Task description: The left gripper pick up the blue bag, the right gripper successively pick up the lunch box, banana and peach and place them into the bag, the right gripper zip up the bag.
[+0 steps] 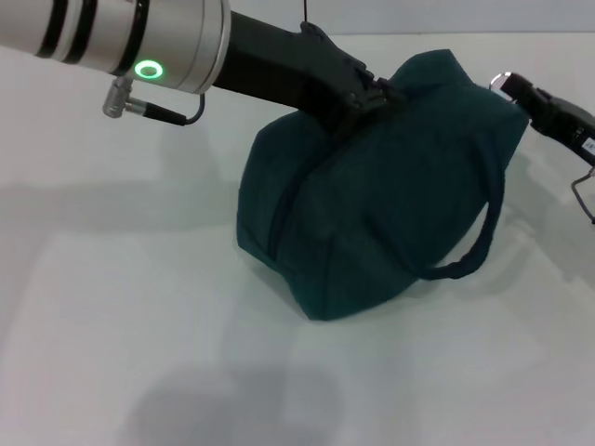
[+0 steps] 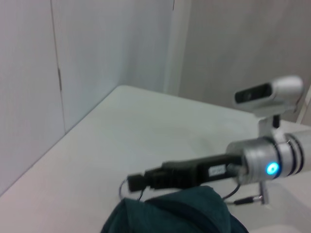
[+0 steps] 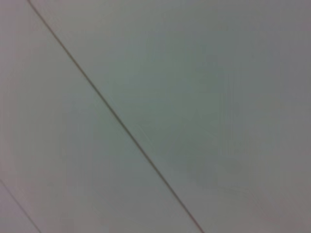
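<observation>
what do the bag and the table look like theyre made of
The blue bag looks like soft matte woven fabric: it slumps, creases, and its strap hangs in a limp loop. The table looks like a smooth, hard white surface, perhaps laminate or painted board, showing soft shadows; the exact material can't be told.

White table (image 1: 121,307), matte, soft shadows across near side. Left wrist view: table corner (image 2: 121,88) meets pale wall panels (image 2: 97,43) with a vertical seam; greyer wall (image 2: 243,43) beyond, white upright trim (image 2: 172,46) between. Right wrist view: plain pale surface crossed by a thin diagonal seam (image 3: 116,119).
</observation>
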Robot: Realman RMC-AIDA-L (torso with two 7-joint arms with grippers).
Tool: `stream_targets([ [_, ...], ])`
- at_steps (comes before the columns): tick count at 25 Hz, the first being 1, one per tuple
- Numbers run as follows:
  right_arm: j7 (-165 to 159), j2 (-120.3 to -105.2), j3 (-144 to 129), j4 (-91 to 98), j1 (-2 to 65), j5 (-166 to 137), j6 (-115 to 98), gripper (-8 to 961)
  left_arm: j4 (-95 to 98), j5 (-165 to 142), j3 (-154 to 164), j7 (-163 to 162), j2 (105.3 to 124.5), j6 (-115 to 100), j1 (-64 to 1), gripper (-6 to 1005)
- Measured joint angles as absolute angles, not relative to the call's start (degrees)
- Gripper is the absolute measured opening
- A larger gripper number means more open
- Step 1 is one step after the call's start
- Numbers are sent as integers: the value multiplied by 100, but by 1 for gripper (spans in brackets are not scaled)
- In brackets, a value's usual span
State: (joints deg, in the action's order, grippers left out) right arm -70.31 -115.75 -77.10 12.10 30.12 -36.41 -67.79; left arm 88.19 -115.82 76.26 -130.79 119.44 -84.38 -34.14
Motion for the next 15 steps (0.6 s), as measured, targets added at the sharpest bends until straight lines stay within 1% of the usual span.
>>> stream_targets([
  [9,-7095,-11586,-7670,1220,2931,-3483,-6991,86,8568,-11460,7485,-12921,11965,-8358,-3370,36],
  [15,-6897,-11593,-7600,1209,2600,-3071,-7466,88,8202,-10882,7411,-12432,11966,-7988,-3261,35],
])
